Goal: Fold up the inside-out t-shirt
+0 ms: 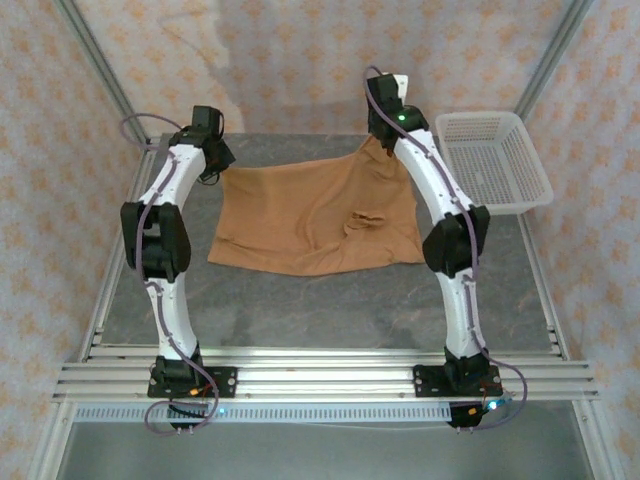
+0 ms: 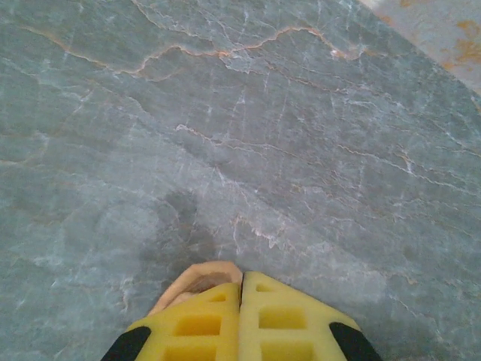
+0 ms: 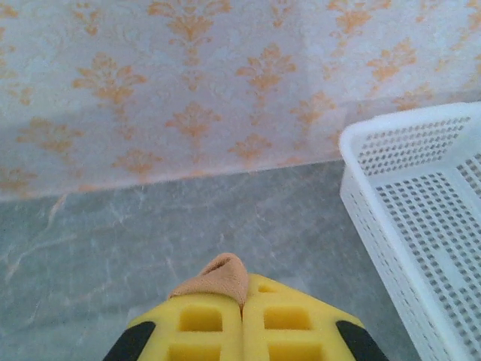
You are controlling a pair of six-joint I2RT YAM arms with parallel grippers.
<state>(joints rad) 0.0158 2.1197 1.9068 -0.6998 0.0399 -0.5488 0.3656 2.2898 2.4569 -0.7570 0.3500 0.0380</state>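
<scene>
The inside-out t-shirt [image 1: 310, 220] is soft, matt orange-tan cloth with gentle wrinkles. The table [image 1: 330, 310] has a smooth, dull grey surface veined like stone. The basket [image 1: 497, 160] is white perforated plastic; the frame rails [image 1: 320, 375] are ribbed bare metal.

A grey, veined desk [image 1: 300, 310] is enclosed by patterned walls [image 1: 300, 60].
The walls are papered in pale cream with a repeated orange floral motif and are framed by slanting metal posts [image 1: 93, 55]. The desk's near edge is bounded by aluminium rails [image 1: 320, 375]; a white perforated basket [image 1: 495, 160] is set at its far right corner. The scene is evenly lit.
</scene>
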